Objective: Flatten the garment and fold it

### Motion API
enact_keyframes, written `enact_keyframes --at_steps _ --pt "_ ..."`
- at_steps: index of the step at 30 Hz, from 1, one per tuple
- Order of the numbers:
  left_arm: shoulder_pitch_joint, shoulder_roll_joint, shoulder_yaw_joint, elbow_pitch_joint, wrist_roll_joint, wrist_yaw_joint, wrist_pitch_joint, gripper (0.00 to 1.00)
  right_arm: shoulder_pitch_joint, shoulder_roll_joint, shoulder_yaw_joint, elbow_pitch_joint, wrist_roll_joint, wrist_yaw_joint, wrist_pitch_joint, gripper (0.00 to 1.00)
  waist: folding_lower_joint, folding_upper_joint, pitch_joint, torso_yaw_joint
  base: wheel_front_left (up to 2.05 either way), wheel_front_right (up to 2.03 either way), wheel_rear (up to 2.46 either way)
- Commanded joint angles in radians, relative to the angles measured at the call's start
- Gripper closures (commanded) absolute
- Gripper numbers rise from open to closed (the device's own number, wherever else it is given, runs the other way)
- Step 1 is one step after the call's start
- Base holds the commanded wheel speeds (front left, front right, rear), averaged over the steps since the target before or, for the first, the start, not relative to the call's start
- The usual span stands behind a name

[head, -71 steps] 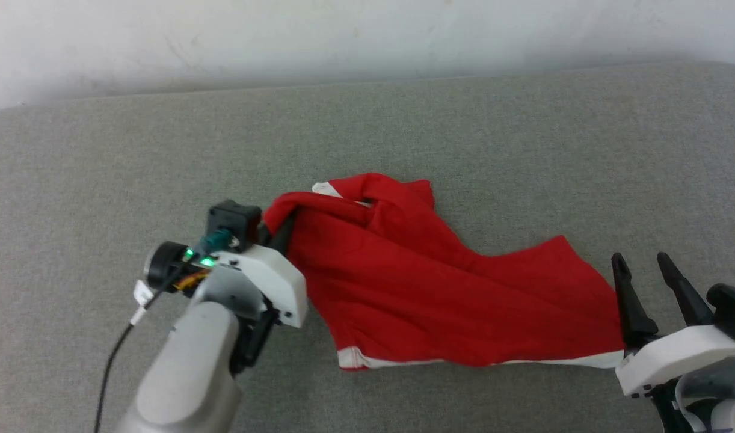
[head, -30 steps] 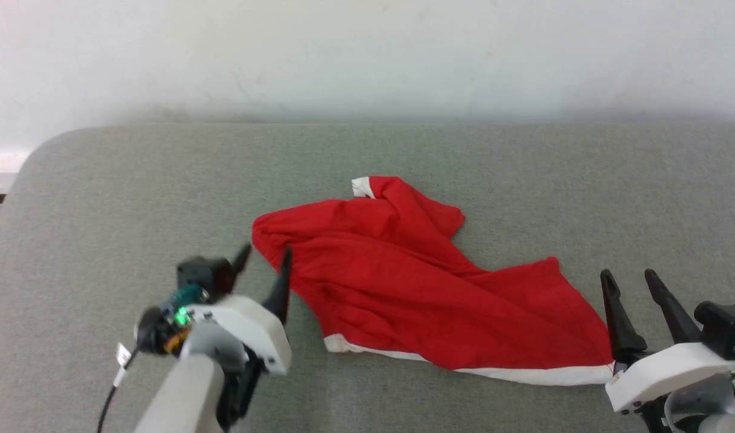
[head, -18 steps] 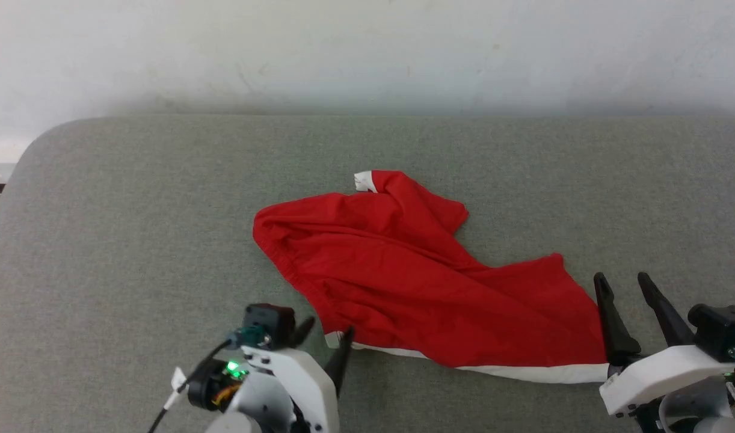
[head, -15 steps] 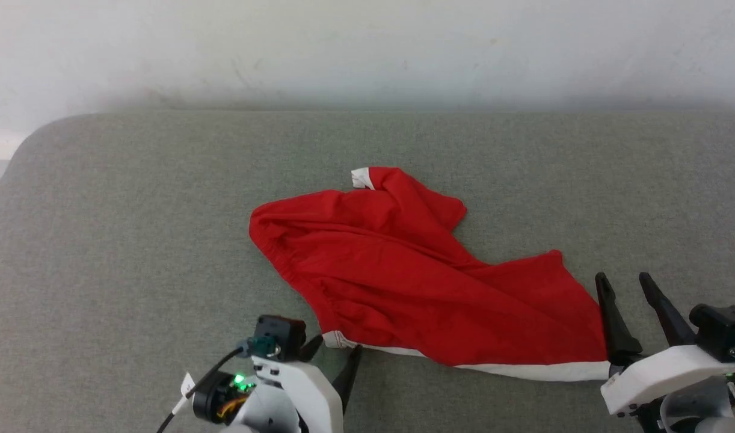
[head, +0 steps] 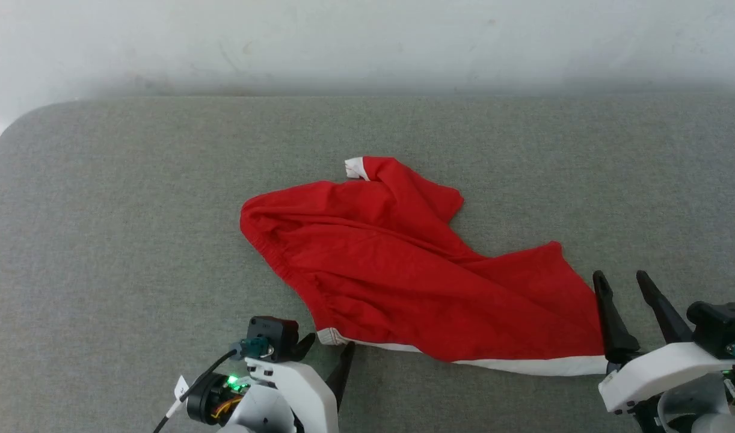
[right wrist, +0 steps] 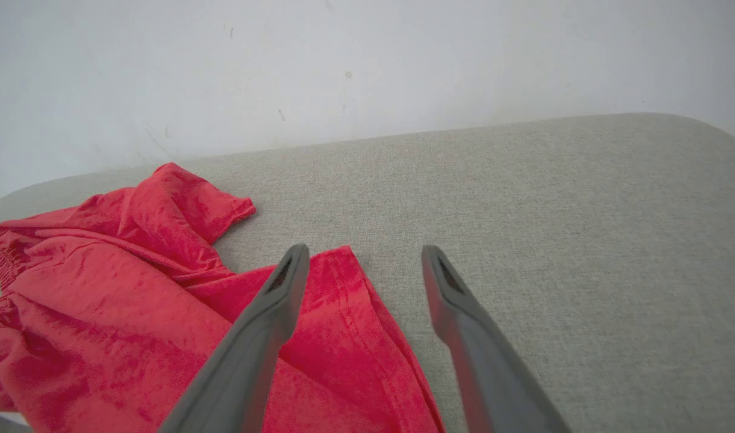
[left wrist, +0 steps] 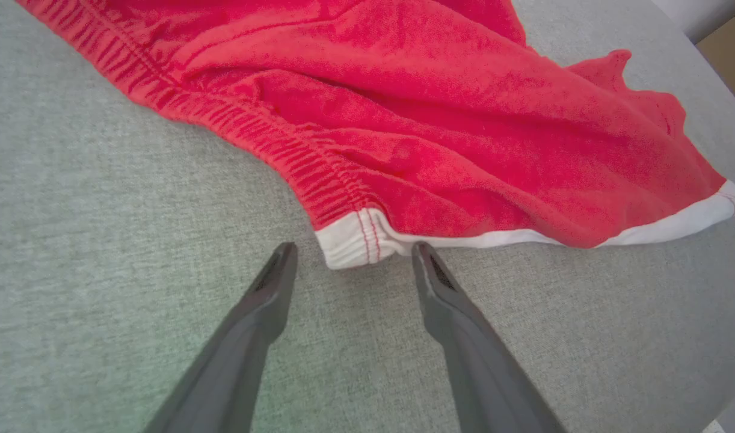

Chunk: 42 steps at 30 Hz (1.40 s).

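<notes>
Standing by, in the head view I see the garment point(head: 403, 270) lying rumpled near the middle of the grey worktop point(head: 133, 210). Its gathered waistband point(head: 283, 270) runs from ten o'clock down to seven, and a white stripe point(head: 524, 365) runs along the near edge toward four. The left tool point(head: 328, 352) sits at the heap's seven o'clock with its fingers spread and nothing in them. The right tool point(head: 620, 278) is at four o'clock, equally spread and empty. I'd judge the step to be taking both near corners so the cloth can be drawn flat. In the left wrist view, the white corner point(left wrist: 343, 240) where waistband meets stripe lies just ahead of the parted fingers and centred between them. That looks well lined up. The arm should go forward low, slip one finger under the thick seam, and close on the seam rather than the thin red cloth, which would slip or bunch. In the right wrist view, one finger point(right wrist: 271, 313) lies over the red leg while the other is over bare worktop, with the hem edge point(right wrist: 373, 300) passing between them. I cannot tell whether it touches. I'd have it drop toward six o'clock to the white corner before closing, then pull the two hands apart evenly.
</notes>
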Motion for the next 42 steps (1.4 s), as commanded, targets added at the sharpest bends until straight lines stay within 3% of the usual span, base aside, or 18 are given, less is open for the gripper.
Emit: enact_keyframes --at_steps 1,4,5,6,15,23,29,42 --pt "-0.019 -0.001 0.002 0.007 0.001 0.002 -0.010 0.00 -0.013 -0.001 0.003 0.003 0.005 -0.001 -0.007 0.00 0.0000 0.0001 0.006 -0.003 0.00 0.00 0.00" --pt "-0.026 -0.005 0.004 0.015 0.000 0.004 -0.029 0.00 -0.014 -0.002 0.001 0.006 0.006 -0.001 -0.007 0.00 0.0000 0.0001 0.011 -0.004 0.00 0.00 0.00" --pt "-0.028 -0.007 0.006 0.016 -0.004 0.002 -0.035 0.58 -0.014 -0.002 0.001 0.007 0.006 -0.001 -0.007 0.00 0.0000 0.0001 0.012 -0.004 0.00 0.00 0.00" --pt "-0.028 -0.006 0.007 0.018 -0.007 0.000 -0.038 1.00 -0.014 -0.003 0.000 0.009 0.005 -0.001 -0.006 0.00 0.0000 0.0001 0.012 -0.004 0.00 0.00 0.00" --pt "-0.026 0.008 -0.003 0.016 -0.012 -0.022 -0.055 1.00 0.006 -0.015 0.007 0.032 0.003 -0.001 0.040 0.00 0.0000 0.0001 -0.003 0.008 0.00 0.00 0.00" --pt "0.011 0.026 -0.014 -0.038 0.000 -0.015 -0.079 1.00 0.104 -0.073 0.028 0.007 0.012 -0.001 0.269 0.00 0.0000 0.0001 -0.025 0.018 0.00 0.00 0.00" --pt "0.021 0.035 -0.031 -0.060 0.009 -0.018 -0.079 1.00 0.121 -0.047 -0.023 -0.014 -0.042 -0.001 0.394 0.00 0.0000 0.0001 -0.024 0.035 0.00 0.00 0.00" --pt "0.024 0.039 -0.045 -0.058 0.005 -0.015 -0.075 1.00 0.142 -0.023 -0.010 -0.051 -0.083 -0.001 0.452 0.00 0.0000 0.0001 -0.020 0.036 0.00 0.00 0.00"
